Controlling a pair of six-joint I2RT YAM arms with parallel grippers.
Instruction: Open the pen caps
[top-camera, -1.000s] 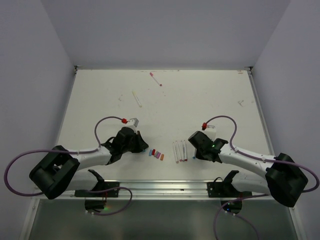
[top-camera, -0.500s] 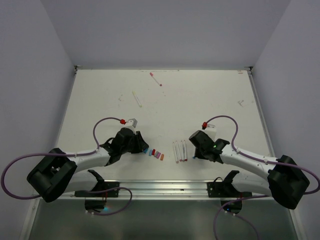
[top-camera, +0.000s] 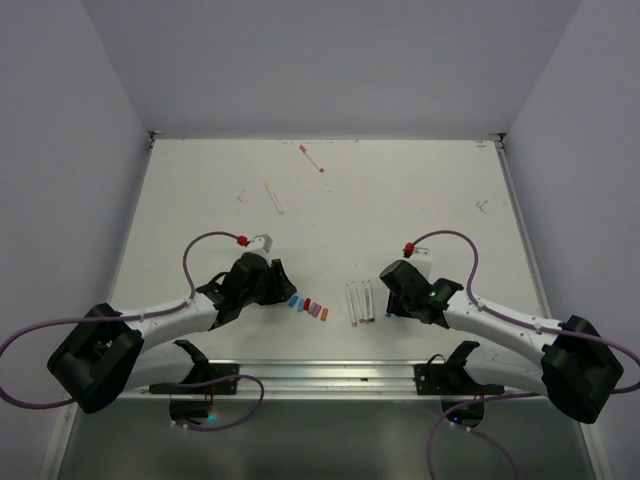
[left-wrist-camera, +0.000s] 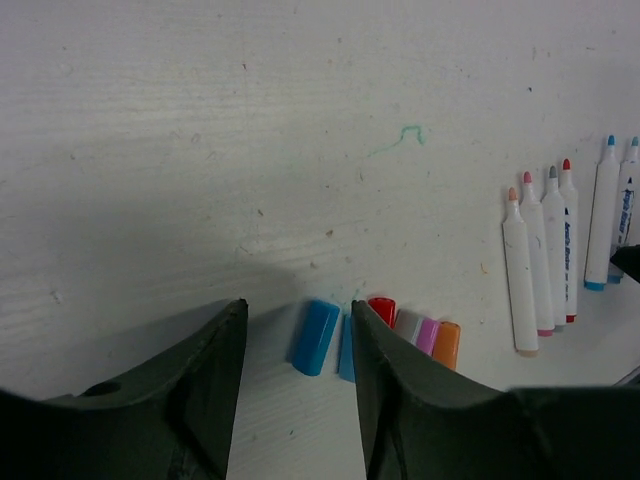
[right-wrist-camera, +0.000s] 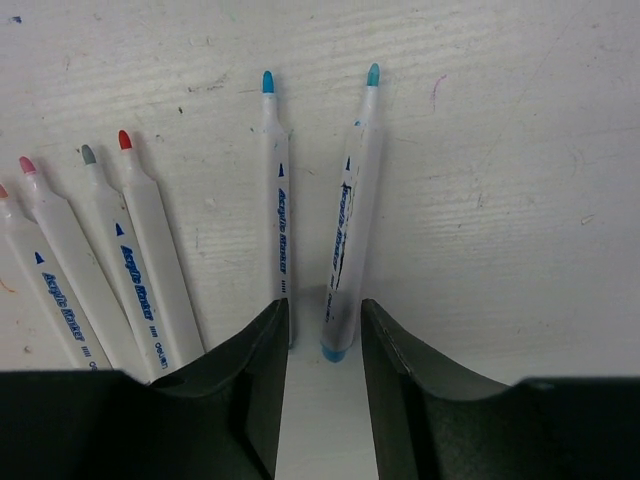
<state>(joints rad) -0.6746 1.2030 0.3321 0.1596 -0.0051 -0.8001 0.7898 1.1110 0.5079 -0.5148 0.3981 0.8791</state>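
The left jaws stand parted above the worktop (left-wrist-camera: 200, 120), with a blue cap (left-wrist-camera: 316, 336) lying loose between their tips. More caps (left-wrist-camera: 425, 338) trail toward 3 o'clock. The right jaws, also parted, straddle the butt of an uncapped pen (right-wrist-camera: 346, 230) and grip nothing. Five more pens (right-wrist-camera: 155, 255) are fanned toward 9 o'clock.

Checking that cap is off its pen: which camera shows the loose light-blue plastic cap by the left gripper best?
Left wrist view: the stubby light-blue plastic cap lies loose, close up and whole, just ahead of the open left gripper. The top view shows it only as a blue speck; the right wrist view misses it.
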